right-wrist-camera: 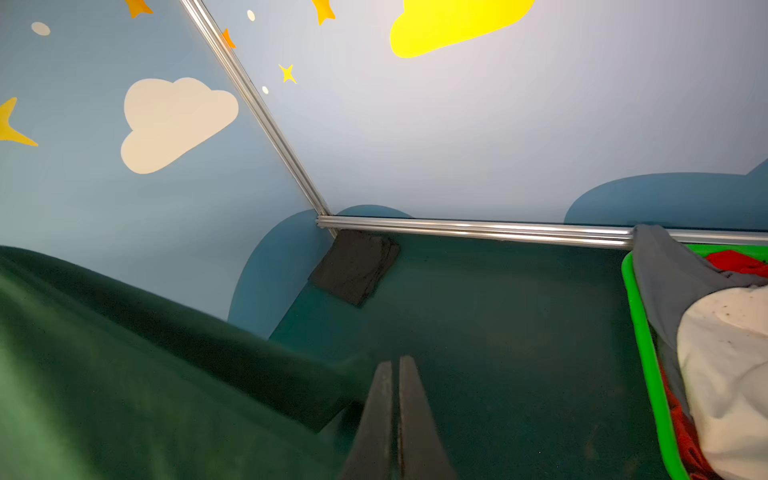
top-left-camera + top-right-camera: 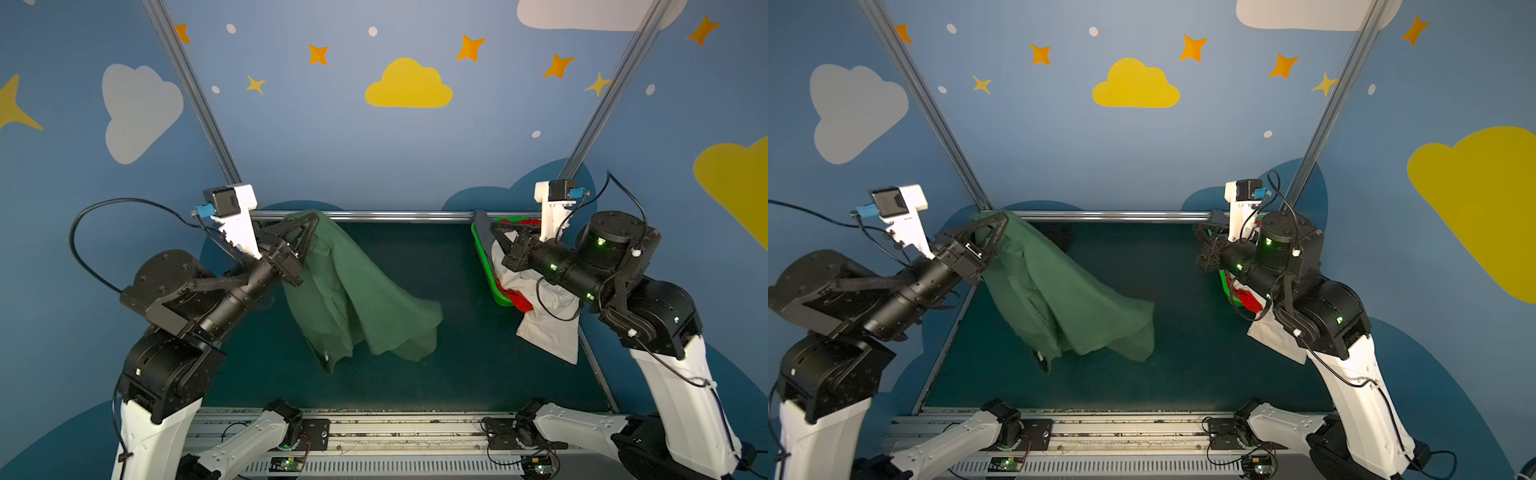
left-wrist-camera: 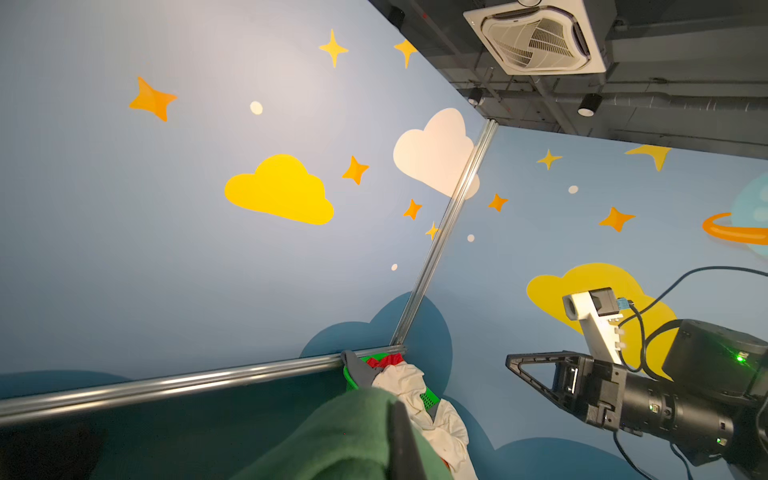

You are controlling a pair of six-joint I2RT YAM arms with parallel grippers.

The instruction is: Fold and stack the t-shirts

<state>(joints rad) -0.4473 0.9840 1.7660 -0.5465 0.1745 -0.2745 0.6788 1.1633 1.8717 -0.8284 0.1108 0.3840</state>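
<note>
Left gripper (image 2: 311, 220), high over the far-left corner of the worktop (image 2: 457, 374), is clamped on the green tee (image 2: 357, 299). The tee hangs from it in a long drape running toward the worktop's middle, its lower hem free. Right gripper (image 2: 494, 227) is closed on nothing, well apart at the far-right edge above the basket (image 2: 484, 266). The free hem lies between the arms, so I judge the right one must open and cross to the middle. A folded black tee (image 1: 353, 266) sits in the far-left corner.
</note>
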